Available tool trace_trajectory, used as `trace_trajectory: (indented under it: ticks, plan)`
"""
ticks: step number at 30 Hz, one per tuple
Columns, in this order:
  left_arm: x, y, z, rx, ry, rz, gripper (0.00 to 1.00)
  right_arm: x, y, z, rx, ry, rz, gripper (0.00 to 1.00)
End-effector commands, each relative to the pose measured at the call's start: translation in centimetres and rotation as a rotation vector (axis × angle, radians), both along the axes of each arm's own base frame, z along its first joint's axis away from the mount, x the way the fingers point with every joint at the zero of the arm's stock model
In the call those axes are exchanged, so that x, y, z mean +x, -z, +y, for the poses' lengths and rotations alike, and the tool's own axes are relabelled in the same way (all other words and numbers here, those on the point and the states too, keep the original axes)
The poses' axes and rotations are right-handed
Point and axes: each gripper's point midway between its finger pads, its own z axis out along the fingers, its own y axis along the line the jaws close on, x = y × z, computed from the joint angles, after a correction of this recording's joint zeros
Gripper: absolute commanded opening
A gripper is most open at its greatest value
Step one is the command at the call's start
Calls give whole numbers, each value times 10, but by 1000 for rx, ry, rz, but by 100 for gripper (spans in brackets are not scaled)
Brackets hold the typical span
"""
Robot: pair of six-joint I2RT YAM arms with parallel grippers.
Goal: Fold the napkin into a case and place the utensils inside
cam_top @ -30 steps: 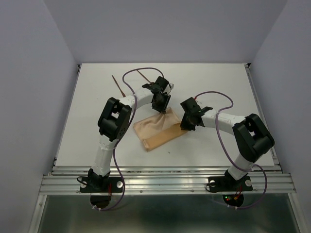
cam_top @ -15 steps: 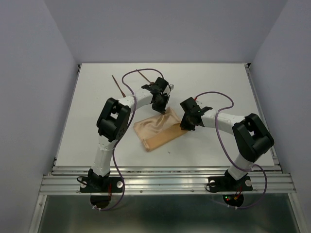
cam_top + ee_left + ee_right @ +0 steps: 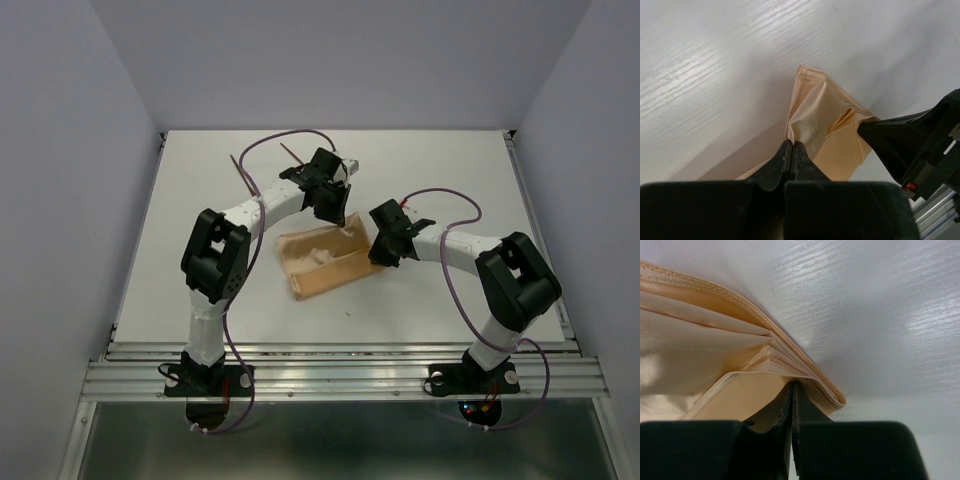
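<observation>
The tan napkin (image 3: 320,262) lies folded mid-table, its layered edges showing in the right wrist view (image 3: 715,340). My left gripper (image 3: 337,212) is shut on a pinch of the top layer (image 3: 810,120) at the far corner, and that layer rises in a taut peak. My right gripper (image 3: 384,252) is shut at the napkin's right corner, its tips (image 3: 791,387) nipping the hemmed edge. In the left wrist view the right gripper (image 3: 910,145) shows as a black shape beside the cloth. Two thin reddish-brown utensils lie at the far left, one (image 3: 243,171) partly hidden by my left arm and one (image 3: 291,152) partly behind the cable.
A purple cable (image 3: 270,150) loops over the far utensil. Another cable (image 3: 445,200) arches over the right arm. The white table (image 3: 450,160) ends in a metal rail (image 3: 340,350) at the near edge, and grey walls stand on three sides.
My left gripper closed on the napkin's top layer, then drew back toward the far side, lifting that layer. The napkin shifted slightly left. The right gripper held its place.
</observation>
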Motion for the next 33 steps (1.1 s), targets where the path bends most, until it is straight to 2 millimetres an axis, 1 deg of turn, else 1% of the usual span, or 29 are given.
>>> trace_trajectory:
  ticks: [1, 6, 13, 24, 28, 33]
  plan:
    - [-15, -21, -6, -60, 35, 1, 0, -21, 33, -26, -130, 24, 98, 4]
    - [-26, -20, -9, -51, 46, 2, 0, -21, 33, -25, -128, 28, 98, 4]
    - [-46, -12, -13, -11, 57, 5, 0, -19, 31, -23, -118, 34, 94, 4]
    - [-61, -16, -16, -23, 26, -6, 0, -21, 34, -22, -109, 40, 106, 4]
    - [-67, -14, -18, -22, -1, 13, 0, -21, 33, -22, -101, 45, 102, 4]
    - [-73, -11, -26, -43, -62, 56, 0, -22, 33, -21, -94, 56, 102, 4]
